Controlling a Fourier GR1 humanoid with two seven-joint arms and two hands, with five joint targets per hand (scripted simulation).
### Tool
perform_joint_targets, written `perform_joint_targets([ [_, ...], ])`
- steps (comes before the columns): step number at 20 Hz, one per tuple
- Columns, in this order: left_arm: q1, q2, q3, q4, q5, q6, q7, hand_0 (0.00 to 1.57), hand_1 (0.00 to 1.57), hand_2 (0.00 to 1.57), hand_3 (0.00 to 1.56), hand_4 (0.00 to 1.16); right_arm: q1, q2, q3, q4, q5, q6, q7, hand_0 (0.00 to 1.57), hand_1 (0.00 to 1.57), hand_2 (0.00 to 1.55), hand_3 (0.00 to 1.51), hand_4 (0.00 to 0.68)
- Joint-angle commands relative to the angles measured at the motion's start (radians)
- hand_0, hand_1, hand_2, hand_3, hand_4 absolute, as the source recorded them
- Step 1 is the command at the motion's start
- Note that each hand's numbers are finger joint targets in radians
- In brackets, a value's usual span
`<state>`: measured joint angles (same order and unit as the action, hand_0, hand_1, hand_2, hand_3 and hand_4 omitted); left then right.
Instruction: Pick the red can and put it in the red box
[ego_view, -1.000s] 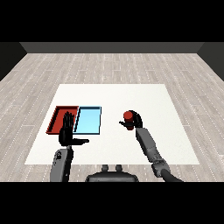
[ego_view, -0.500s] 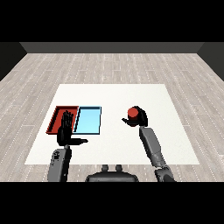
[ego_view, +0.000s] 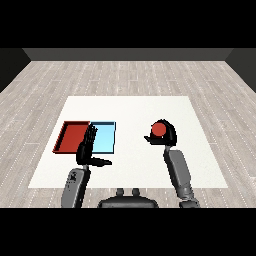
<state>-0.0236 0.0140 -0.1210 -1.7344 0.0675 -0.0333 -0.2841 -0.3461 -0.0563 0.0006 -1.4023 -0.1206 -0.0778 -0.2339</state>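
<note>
A pale grey plank floor (ego_view: 125, 75) runs back to a dark wall, and on it stands the white desk (ego_view: 130, 107), seen from above and behind the two forearms. The far part of the desk is bare white out to its back edge, and a wide bare strip also lies between the trays and the right hand. The red tray (ego_view: 71, 136) and the light blue tray (ego_view: 106, 137) lie side by side, touching along one long edge, on the left part of the desk; the red tray sits near the left edge, with a narrow margin of white beyond it.

The left hand (ego_view: 86, 149) stands with its fingers straight and pointing away from the robot, its thumb stuck out to the right; it holds nothing and overlaps the near ends of both trays where they meet. Its grey forearm rises from the lower left corner.

The right hand (ego_view: 166, 135) is on the right half of the desk, well apart from the trays, with its fingers curled round the red can (ego_view: 158, 130). The can's round red top faces the viewer. Whether the can touches the desk cannot be told. The right forearm slants up from the lower right, across the near edge.
</note>
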Motion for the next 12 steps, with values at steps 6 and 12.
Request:
perform_joint_targets([
  [6, 0.033, -0.014, -0.205, -0.028, -0.072, 0.124, 0.048, 0.00, 0.00, 0.00, 0.00, 0.00, -0.085, 0.055, 0.341, -0.025, -0.023, -0.384, 0.013, 1.45, 1.45, 1.41, 1.38, 0.636],
  [12, -0.124, -0.014, -0.123, 0.154, -0.067, 0.102, 0.056, 0.00, 0.00, 0.00, 0.00, 0.00, -0.045, 0.056, 0.272, -0.142, 0.029, -0.294, 0.006, 1.42, 1.42, 1.42, 1.40, 0.630],
])
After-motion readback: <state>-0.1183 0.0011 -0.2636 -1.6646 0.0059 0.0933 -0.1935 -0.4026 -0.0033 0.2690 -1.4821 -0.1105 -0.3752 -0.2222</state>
